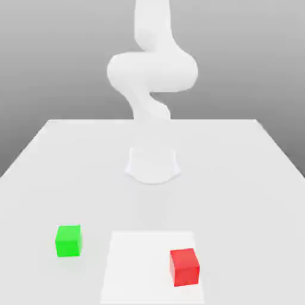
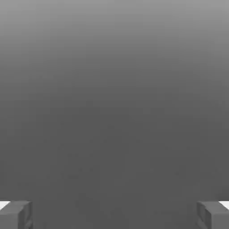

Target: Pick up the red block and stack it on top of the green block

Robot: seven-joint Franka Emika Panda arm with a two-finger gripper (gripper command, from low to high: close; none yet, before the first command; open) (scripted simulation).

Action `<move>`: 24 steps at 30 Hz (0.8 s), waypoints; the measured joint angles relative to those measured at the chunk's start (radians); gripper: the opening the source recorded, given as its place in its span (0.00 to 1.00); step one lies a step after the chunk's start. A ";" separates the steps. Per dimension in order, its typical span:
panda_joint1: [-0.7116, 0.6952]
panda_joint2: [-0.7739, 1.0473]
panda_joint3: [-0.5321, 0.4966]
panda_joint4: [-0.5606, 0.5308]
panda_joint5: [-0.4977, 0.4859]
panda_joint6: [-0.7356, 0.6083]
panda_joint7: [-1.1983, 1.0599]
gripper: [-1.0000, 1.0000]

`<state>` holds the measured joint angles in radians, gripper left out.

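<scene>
The white table [image 1: 238, 179] spreads wide, its far edge running straight across behind the arm's base [image 1: 152, 165] and its side edges slanting outward toward the near corners. The middle of the surface, between the base and the two blocks, lies bare.

The green block [image 1: 68, 240] sits near the front on the exterior view's left, flat on the tabletop, with bare table on every side of it. The red block [image 1: 184, 267] sits nearer still, toward the exterior view's right, resting on a paler square patch [image 1: 137, 268] close to that patch's right-hand edge. The two blocks are well apart, with open surface and most of the patch between them.

The arm [image 1: 152, 71] rises from its base at the far middle of the table and bends high above it; its upper part runs out of the exterior view.

In the hand view the gripper [image 2: 114, 214] has its two fingers [image 2: 15, 214] set wide apart at opposite edges, so the hand is spread, with nothing between them. That view shows only plain grey beyond the fingers; neither block appears in it, so the blocks' place relative to the hand cannot be told from there.
</scene>
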<state>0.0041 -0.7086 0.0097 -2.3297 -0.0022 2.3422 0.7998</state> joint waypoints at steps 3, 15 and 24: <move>0.006 0.114 0.012 -0.037 -0.003 0.053 0.000 0.50; 0.032 0.550 0.053 -0.178 -0.018 0.254 0.004 0.50; 0.062 0.876 0.065 -0.262 -0.032 0.423 0.009 0.50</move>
<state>0.0658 0.1675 0.0745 -2.5913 -0.0346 2.7652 0.8091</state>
